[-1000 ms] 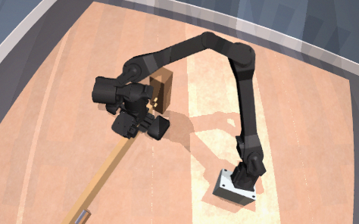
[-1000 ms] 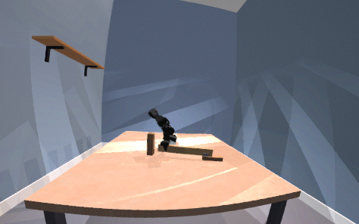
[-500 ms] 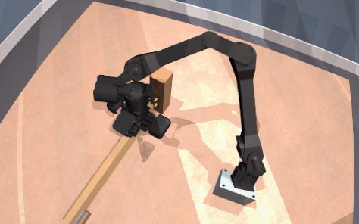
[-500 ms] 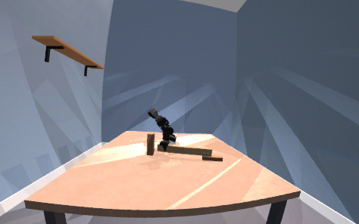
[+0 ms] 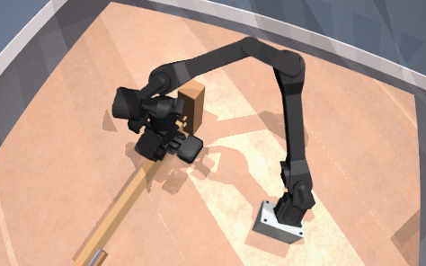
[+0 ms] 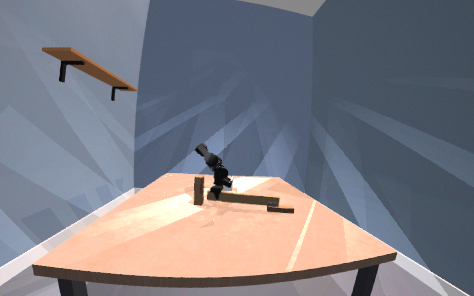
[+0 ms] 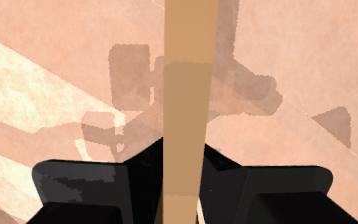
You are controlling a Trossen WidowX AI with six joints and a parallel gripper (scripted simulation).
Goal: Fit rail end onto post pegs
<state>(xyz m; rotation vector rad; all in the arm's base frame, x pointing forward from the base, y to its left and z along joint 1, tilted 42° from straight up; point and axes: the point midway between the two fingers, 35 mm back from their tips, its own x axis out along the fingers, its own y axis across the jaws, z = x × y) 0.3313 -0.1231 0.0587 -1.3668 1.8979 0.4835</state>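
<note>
The long wooden rail (image 5: 121,210) (image 6: 246,199) (image 7: 189,95) runs from the footboard block (image 5: 102,261) (image 6: 286,210) towards the post (image 5: 197,110) (image 6: 199,190). Its far end sits at the bracket (image 6: 272,204). Its near end is raised off the table, with a small gap before the post in the exterior view. My gripper (image 5: 169,150) (image 6: 216,193) (image 7: 179,140) is shut on the rail near that end, one finger on each side. Two pegs (image 5: 183,119) show on the post's face. The gripper hides the rail's end and its holes in the top view.
The arm's pale base (image 5: 279,229) stands on the table (image 5: 359,148) (image 6: 214,250), and the arm arches over from it, passing close by the post. A wall shelf (image 6: 94,69) hangs well away at the left in the exterior view.
</note>
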